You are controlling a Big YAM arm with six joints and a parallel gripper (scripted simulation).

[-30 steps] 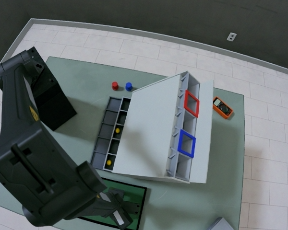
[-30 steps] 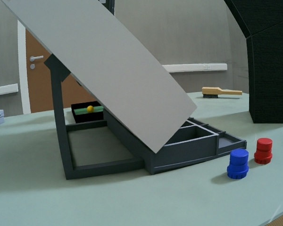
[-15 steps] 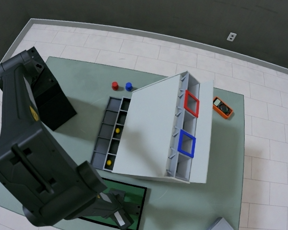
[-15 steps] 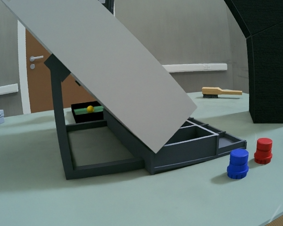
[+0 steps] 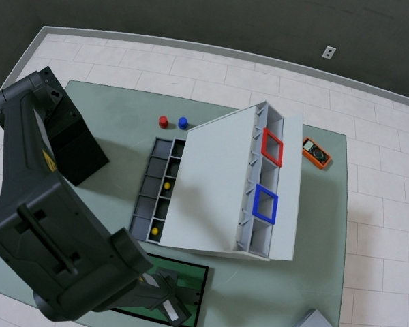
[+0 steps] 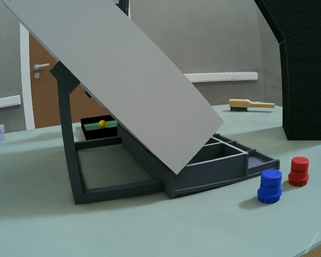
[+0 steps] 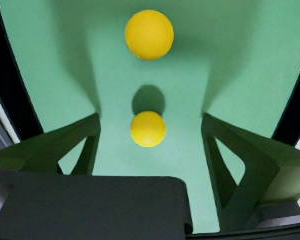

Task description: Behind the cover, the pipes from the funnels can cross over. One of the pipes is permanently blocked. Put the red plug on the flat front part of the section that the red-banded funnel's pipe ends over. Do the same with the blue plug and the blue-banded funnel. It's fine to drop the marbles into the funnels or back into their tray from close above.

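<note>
The red plug [image 5: 163,121] and the blue plug [image 5: 183,122] stand upright on the mat beside the far end of the sectioned catch tray [image 5: 155,190]; both also show in the exterior view, the red plug [image 6: 298,171] and the blue plug [image 6: 269,186]. The red-banded funnel [image 5: 272,146] and the blue-banded funnel [image 5: 264,204] sit at the top of the sloped grey cover [image 5: 211,182]. One yellow marble [image 5: 166,185] lies in the middle section, another [image 5: 155,230] in the nearest section. My gripper [image 7: 150,120] is open over the green marble tray [image 5: 183,281], with a marble [image 7: 148,129] lying between its fingers and a second marble [image 7: 149,35] beyond.
An orange multimeter [image 5: 315,152] lies behind the funnel frame. A black block [image 5: 71,140] stands by the arm's base. A wooden brush [image 6: 250,104] lies at the far mat edge. A grey case [image 5: 313,318] sits at the front right corner.
</note>
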